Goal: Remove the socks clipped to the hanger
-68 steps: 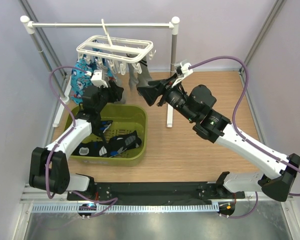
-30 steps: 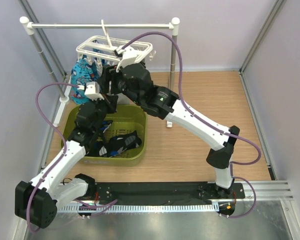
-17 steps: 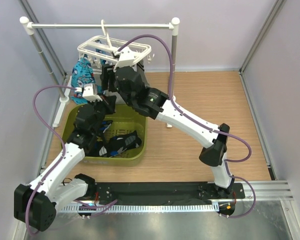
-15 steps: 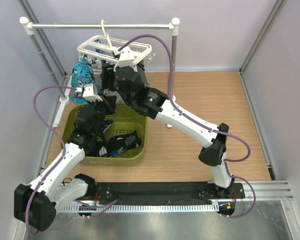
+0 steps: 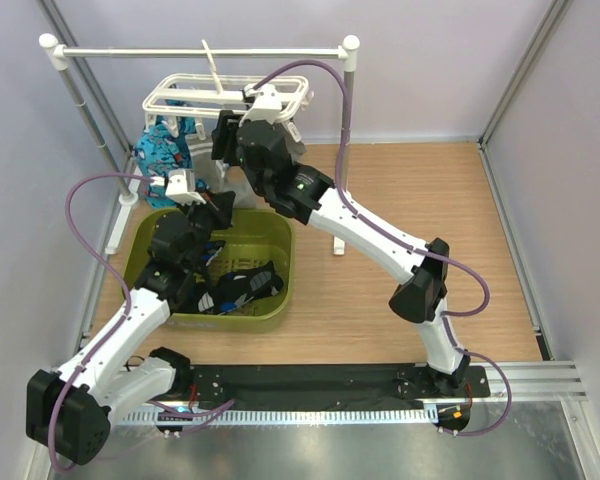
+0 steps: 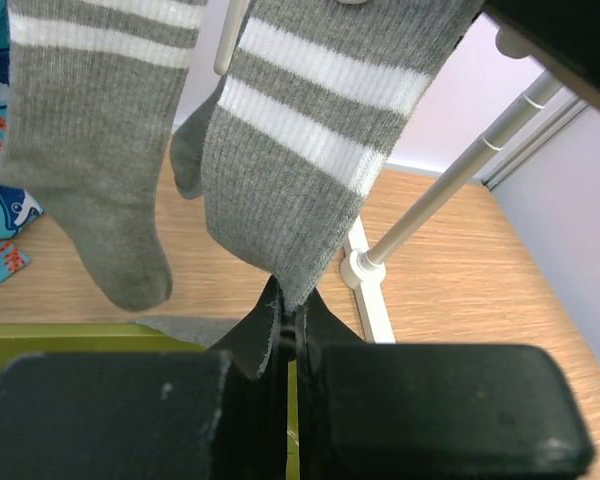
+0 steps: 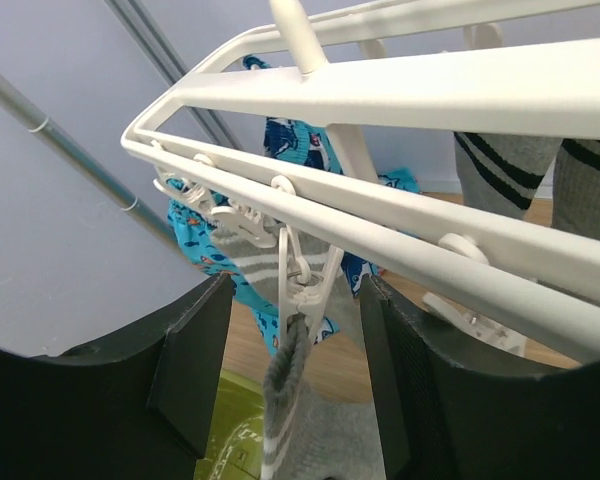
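Observation:
The white hanger (image 5: 225,97) hangs by its hook from the rail, and its grid bars (image 7: 410,90) fill the right wrist view. A grey sock with white stripes (image 6: 300,170) hangs down from a clip (image 7: 305,290) that pinches its cuff (image 7: 285,400). My left gripper (image 6: 290,318) (image 5: 217,203) is shut on that sock's toe from below. My right gripper (image 7: 295,370) (image 5: 230,142) is open, with one finger on each side of the clip and not touching it. A second grey sock (image 6: 90,150) and blue patterned cloth (image 5: 160,150) also hang from the hanger.
A green basket (image 5: 280,270) under the hanger holds black socks (image 5: 242,285). The white rail stand (image 5: 200,48) spans the back, and its right post (image 6: 450,180) and foot stand close behind the held sock. Purple cables loop over both arms.
My right arm has swung from the right side over to the hanger and come to the clip. The hanger has shifted left and levelled. My left gripper has closed on the sock.

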